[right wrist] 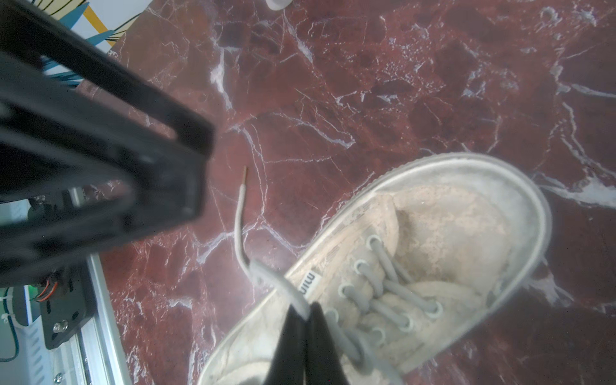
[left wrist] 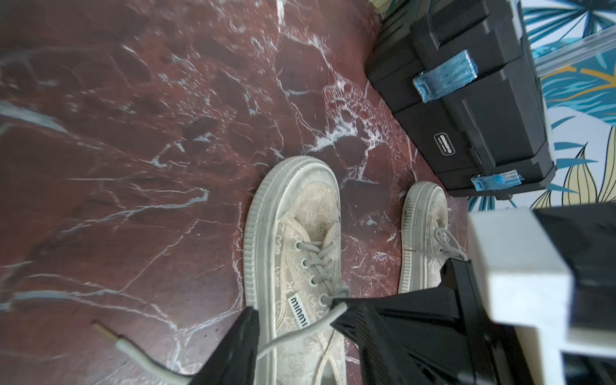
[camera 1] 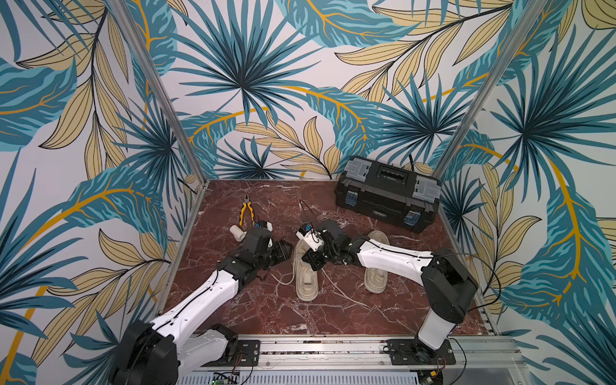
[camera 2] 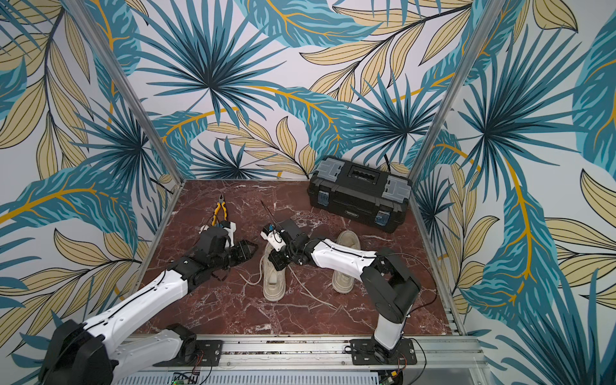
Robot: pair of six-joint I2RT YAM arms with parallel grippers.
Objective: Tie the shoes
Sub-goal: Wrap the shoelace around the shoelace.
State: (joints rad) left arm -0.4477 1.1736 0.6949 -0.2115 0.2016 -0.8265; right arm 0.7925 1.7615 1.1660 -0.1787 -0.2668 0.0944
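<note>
Closing on the lace [right wrist: 237,216] of the shoe [camera 1: 306,280] looks to us like the step in hand, and it wants care. We would bring the left fingers [left wrist: 233,346] together on the free run a little way out from the eyelets [right wrist: 361,266]. We would leave tail enough for a loop and pull gently, so that the shoe does not slide on the bench [camera 1: 253,310]. The right fingers [right wrist: 293,336] must hold firm the while, or the strand falls slack.

The shoe lies mid-bench in both top views. Over its upper the right fingers are pressed together on the lace, just beside the label [right wrist: 311,283]. From that pinch the lace runs off the shoe's side and down to the bench, where its tip [right wrist: 245,175] rests. The left fingers stand apart, just beside the shoe, and clamp nothing. Seen from the left wrist, the lace crosses the gap between them, but we cannot tell whether it sits at their height or beneath them. The other shoe [camera 1: 376,276] lies near, partly under the right arm [camera 1: 393,258]. Pliers [camera 1: 246,211] and a toolbox [camera 1: 386,196] sit well apart, toward the back of the bench, and need not concern us.
</note>
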